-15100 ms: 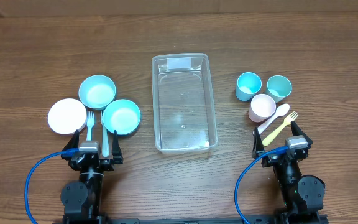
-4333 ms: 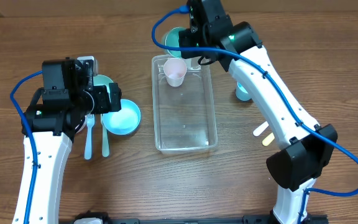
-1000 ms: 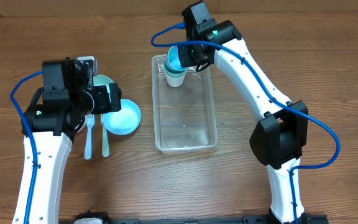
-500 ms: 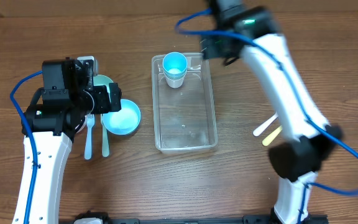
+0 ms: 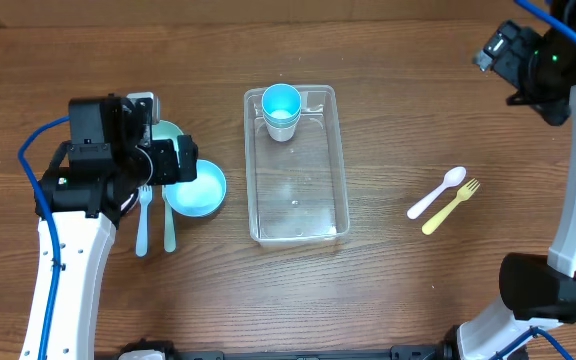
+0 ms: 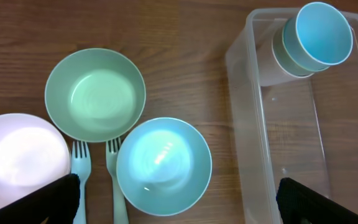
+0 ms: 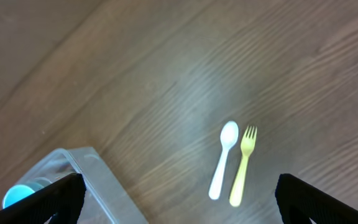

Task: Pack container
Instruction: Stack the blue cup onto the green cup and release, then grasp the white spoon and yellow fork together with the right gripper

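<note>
you are working over a brown wooden table (image 5: 418, 300), and the packing is looking partly done. the clear rectangular plastic container (image 5: 333, 190) is sitting in the middle of the table, between the two arms, with most of its floor bare.

the left gripper (image 6: 178, 200) is hanging above the bowls with its fingers spread wide and nothing between them. the right gripper (image 7: 179, 196) is sitting high over the far right of the table, also spread wide and carrying nothing.

just left of the container three round plastic bowls are waiting on the table: a pale pink bowl (image 6: 20, 162), a pale green bowl (image 6: 95, 102) and a light blue bowl (image 6: 163, 165), which is lying nearest the container wall. two pale teal plastic forks (image 6: 79, 183) are lying side by side in front of the green bowl, between the pink and blue ones.

a stack of small plastic cups (image 5: 281, 110), with a light blue one on top, is standing inside the container at its far end.

right of the container, well apart from it, a white plastic spoon (image 5: 436, 192) and a yellow plastic fork (image 5: 451, 205) are lying close together.

as i judge it, you are between picks, with the bowls and cutlery left to pack. for the right arm, you are going to need a low, careful pinch across one thin handle without dragging its neighbour. for the left, a grip on a bowl rim is looking simpler.
</note>
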### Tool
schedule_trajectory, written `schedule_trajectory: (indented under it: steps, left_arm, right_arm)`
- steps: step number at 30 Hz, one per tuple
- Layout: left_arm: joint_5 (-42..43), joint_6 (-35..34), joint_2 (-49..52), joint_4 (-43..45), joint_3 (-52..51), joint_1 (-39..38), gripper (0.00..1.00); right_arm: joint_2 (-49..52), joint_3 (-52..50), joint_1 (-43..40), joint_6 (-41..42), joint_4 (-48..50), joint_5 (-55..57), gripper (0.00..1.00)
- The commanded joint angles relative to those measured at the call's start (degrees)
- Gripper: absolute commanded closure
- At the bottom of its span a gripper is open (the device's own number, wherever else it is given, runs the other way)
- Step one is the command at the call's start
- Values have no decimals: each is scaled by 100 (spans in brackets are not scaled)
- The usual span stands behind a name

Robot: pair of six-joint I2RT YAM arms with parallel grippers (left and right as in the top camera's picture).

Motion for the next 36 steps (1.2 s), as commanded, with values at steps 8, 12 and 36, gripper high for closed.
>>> schedule_trajectory:
  steps: [8,12,36]
  left_arm:
    - [144,-98,63,15,136,55,0]
    - [144,-98,63,17,136,55,0]
    - [103,-98,63,17,136,55,0]
  right_arm:
    - [2,-3742,20,481,1775,-225,14]
    - [2,-4940,20,457,2852,-251,29]
    - [2,-6964,20,776,5005,-400,85]
